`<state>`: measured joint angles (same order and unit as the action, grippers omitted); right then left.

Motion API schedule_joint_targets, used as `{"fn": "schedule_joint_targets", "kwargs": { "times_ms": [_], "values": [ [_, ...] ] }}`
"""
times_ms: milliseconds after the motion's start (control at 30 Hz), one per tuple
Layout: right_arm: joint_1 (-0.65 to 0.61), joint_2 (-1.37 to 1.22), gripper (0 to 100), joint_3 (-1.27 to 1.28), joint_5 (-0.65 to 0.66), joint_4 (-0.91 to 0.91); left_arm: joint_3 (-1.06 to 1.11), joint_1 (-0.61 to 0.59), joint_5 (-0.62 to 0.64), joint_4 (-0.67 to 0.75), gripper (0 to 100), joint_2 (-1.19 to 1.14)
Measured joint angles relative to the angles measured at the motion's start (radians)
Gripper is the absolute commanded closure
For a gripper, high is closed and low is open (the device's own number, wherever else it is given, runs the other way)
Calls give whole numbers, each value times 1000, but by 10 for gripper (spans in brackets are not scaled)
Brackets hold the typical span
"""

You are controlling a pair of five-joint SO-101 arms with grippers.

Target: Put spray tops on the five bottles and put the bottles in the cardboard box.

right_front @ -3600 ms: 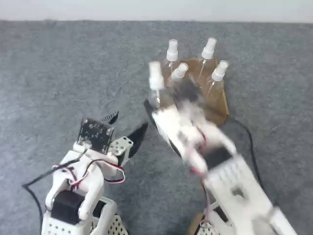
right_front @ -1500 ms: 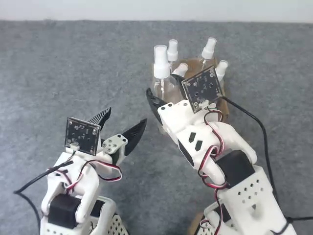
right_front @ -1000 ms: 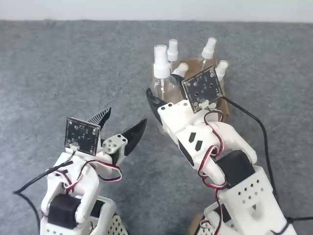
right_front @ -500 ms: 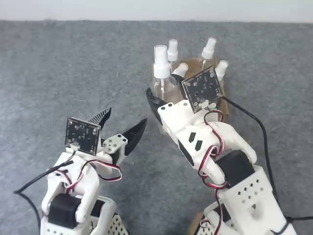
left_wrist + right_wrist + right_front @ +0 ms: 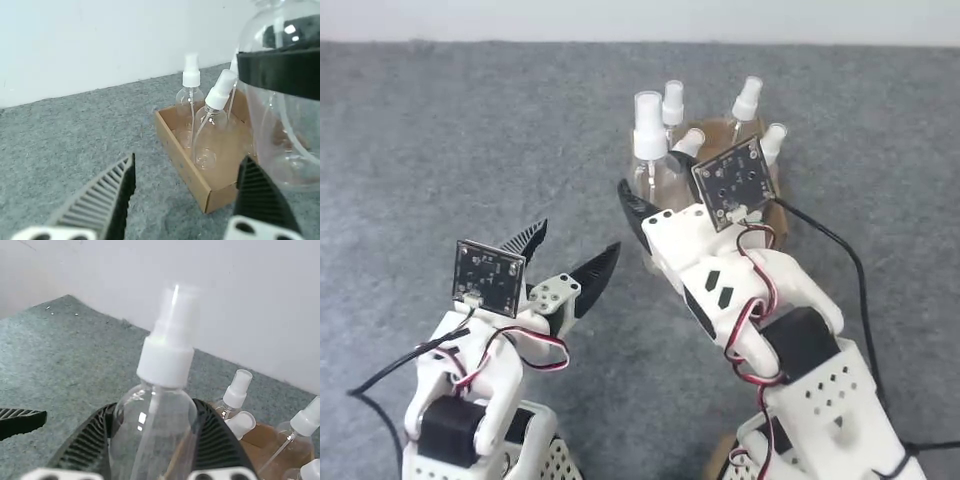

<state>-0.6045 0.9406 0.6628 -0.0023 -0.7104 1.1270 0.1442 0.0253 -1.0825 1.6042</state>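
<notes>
Clear spray-topped bottle (image 5: 155, 435) upright in jaws, four spray-topped bottles (image 5: 206, 135) standing in cardboard box (image 5: 185, 169)

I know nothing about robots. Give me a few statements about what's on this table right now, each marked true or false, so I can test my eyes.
1. The right end effector is shut on a clear bottle with a white spray top. True.
2. The left end effector also grips a bottle. False: it is open and holds nothing.
3. Four bottles stand in the cardboard box. True.
4. One boxed bottle lacks its spray top. False: all four carry white tops.
</notes>
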Motion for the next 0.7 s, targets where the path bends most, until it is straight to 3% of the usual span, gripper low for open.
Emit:
{"fn": "schedule_joint_targets", "kwargs": {
  "times_ms": [700],
  "values": [
    [0,0,993,20,0,68,0,0,0,0,695,0]
  ]
}}
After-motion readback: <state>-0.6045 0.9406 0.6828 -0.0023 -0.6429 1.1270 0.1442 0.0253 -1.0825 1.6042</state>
